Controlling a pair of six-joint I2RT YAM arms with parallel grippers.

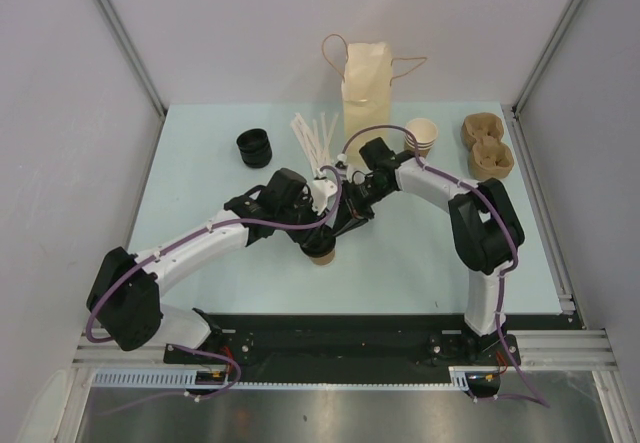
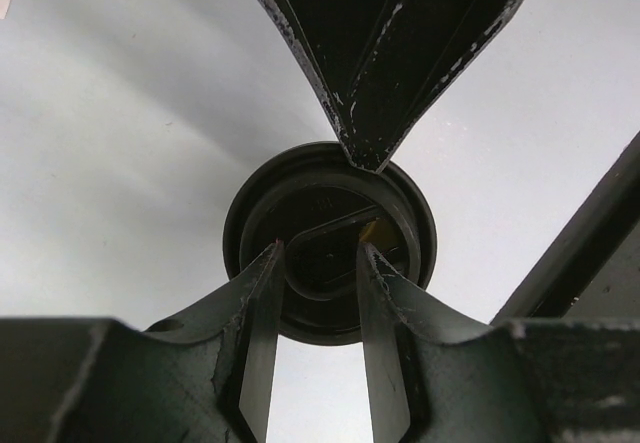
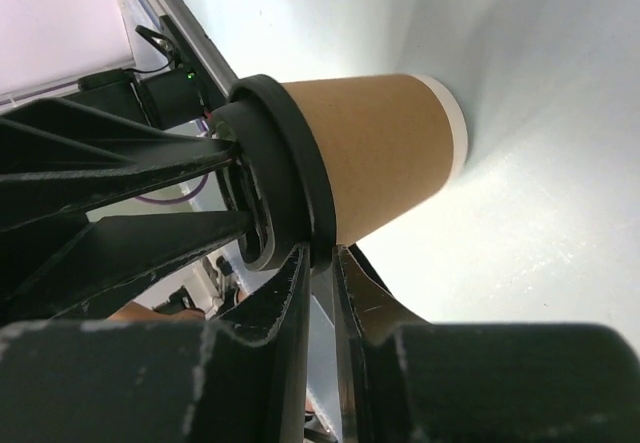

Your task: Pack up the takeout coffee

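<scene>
At the upper left of the tabletop (image 1: 190, 188) stood a stack of black lids (image 1: 254, 147), and right of it lay a fan of white sticks (image 1: 315, 138). The left arm (image 1: 200, 238) rose from the lower left corner and stretched low toward the centre. The left gripper (image 2: 321, 248) pointed down over the takeout coffee (image 1: 320, 254), which stood upright at mid-frame with its black lid on. Its jaws stood partly apart, tips resting on the lid's top face with nothing clamped between them. Behind, at the upper centre, an upright paper bag (image 1: 366, 88) with looped handles stood at the far edge; its contents could not be made out. The right gripper (image 3: 320, 255) came at the cup from the side, nearly closed, its tips nipping the lid's rim. Right of the bag stood stacked lidless cups (image 1: 421, 136), then a brown pulp carrier (image 1: 487, 146). The right arm (image 1: 485, 223) rose from the lower right, elbow bent, and reached leftward.
</scene>
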